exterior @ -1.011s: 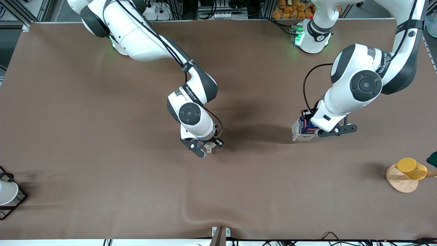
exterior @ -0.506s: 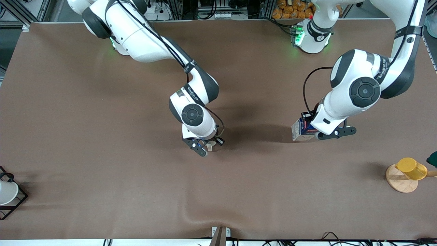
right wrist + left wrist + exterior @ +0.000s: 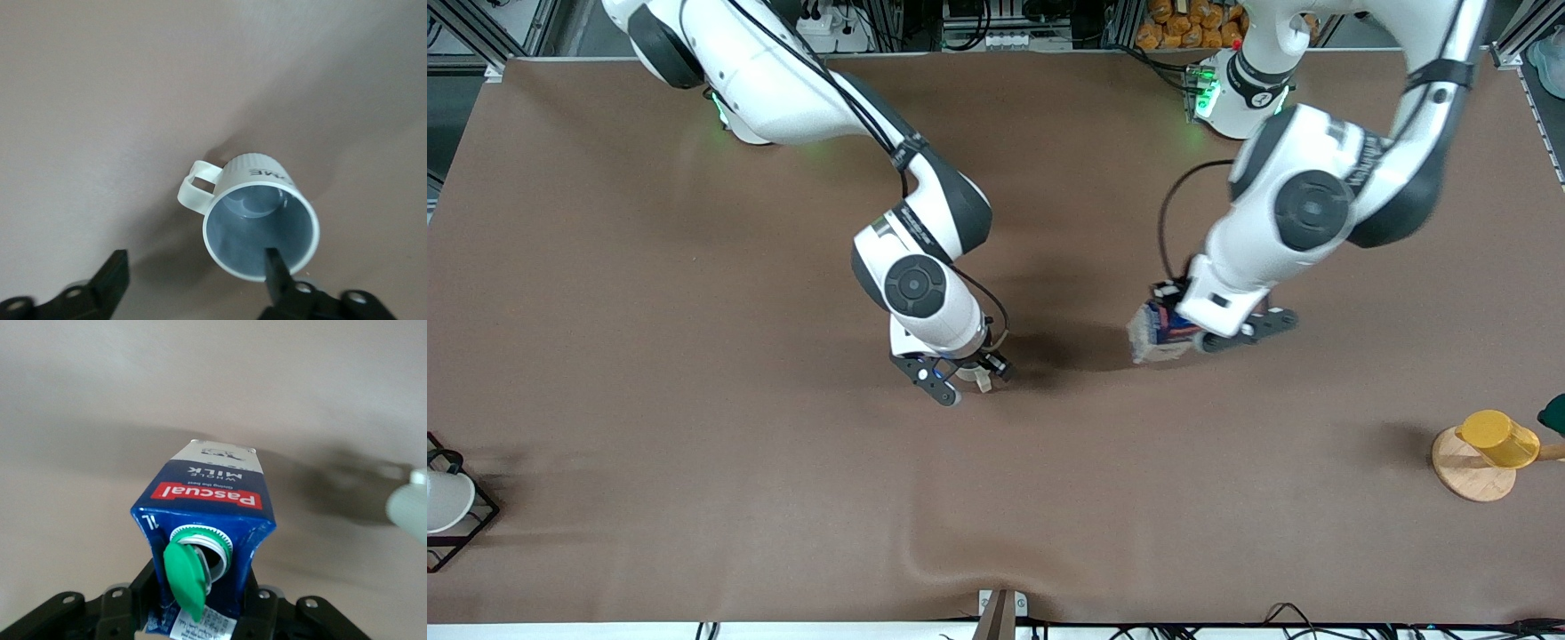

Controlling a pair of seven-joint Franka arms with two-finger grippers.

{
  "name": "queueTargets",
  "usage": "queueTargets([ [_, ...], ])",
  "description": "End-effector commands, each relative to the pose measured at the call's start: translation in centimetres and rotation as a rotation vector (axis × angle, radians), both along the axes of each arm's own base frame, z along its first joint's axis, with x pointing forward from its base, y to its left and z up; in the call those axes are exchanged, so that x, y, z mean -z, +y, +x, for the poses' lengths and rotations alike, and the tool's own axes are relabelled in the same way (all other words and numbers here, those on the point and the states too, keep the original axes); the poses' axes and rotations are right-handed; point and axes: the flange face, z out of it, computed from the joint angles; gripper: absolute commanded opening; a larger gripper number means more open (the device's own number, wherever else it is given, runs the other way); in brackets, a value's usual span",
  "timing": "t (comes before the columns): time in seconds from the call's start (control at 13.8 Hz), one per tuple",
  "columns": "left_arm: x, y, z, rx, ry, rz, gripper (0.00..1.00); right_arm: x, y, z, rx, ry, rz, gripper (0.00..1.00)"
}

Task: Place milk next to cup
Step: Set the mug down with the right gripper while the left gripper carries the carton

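The milk (image 3: 1158,331), a dark-blue and white carton with a red band, is held by my left gripper (image 3: 1209,333) over the middle of the table. In the left wrist view the jaws (image 3: 200,617) are shut on the carton (image 3: 207,497), and its green cap (image 3: 185,577) hangs open. The cup (image 3: 260,223), a white mug with a grey inside and a side handle, stands on the table. My right gripper (image 3: 193,273) is open above it, with one finger (image 3: 275,265) over the mug's rim. In the front view only a sliver of the cup (image 3: 982,380) shows under the right gripper (image 3: 959,380).
A yellow cup (image 3: 1496,438) on a wooden disc (image 3: 1467,480) stands near the left arm's end. A white cup in a black wire rack (image 3: 467,524) is at the right arm's end. The brown cloth has a wrinkle (image 3: 925,562) near the front edge.
My left arm has carried the milk toward the cup and the right arm's end. The right gripper has stayed over the cup, shifting only slightly.
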Motion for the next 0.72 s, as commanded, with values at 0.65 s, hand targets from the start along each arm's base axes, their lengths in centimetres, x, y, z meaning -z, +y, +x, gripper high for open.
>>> queueTargets([
  [0.65,4.1,-21.4,-7.1,0.211,-0.020,-0.035,0.53,-12.8,-26.1,1.1,-0.460,0.066,-0.023,1.00],
])
